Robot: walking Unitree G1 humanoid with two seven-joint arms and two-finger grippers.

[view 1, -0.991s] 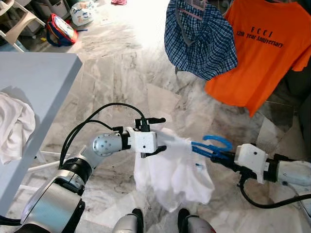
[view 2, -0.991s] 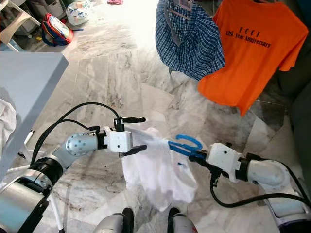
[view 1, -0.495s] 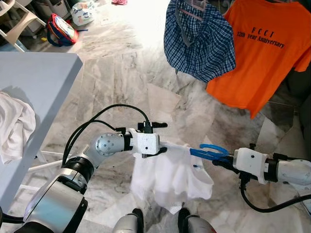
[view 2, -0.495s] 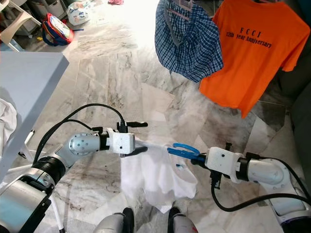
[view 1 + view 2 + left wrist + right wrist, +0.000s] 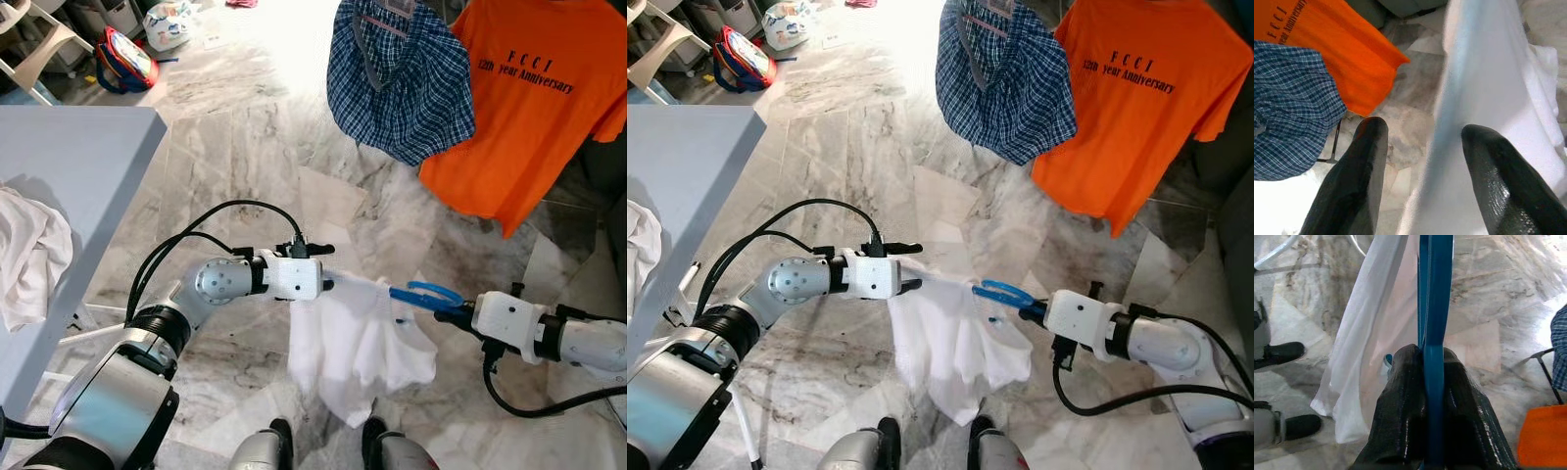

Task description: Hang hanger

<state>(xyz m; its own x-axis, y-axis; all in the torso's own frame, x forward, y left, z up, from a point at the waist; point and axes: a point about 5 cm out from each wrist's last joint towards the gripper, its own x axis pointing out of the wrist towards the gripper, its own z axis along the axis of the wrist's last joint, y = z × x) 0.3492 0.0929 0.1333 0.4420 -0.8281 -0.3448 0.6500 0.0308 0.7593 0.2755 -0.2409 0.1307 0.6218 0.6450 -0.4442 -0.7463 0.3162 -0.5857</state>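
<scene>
Beyond the robot, an orange T-shirt and a checked shirt hang above the marble floor. Low between the arms droops the white garment, draped on the blue hanger (its hook end toward the right arm). The right gripper clamps that hanger firmly. The left gripper stands parted beside the cloth's shoulder. Lifting should probably stay level, so the garment does not slip off.
</scene>
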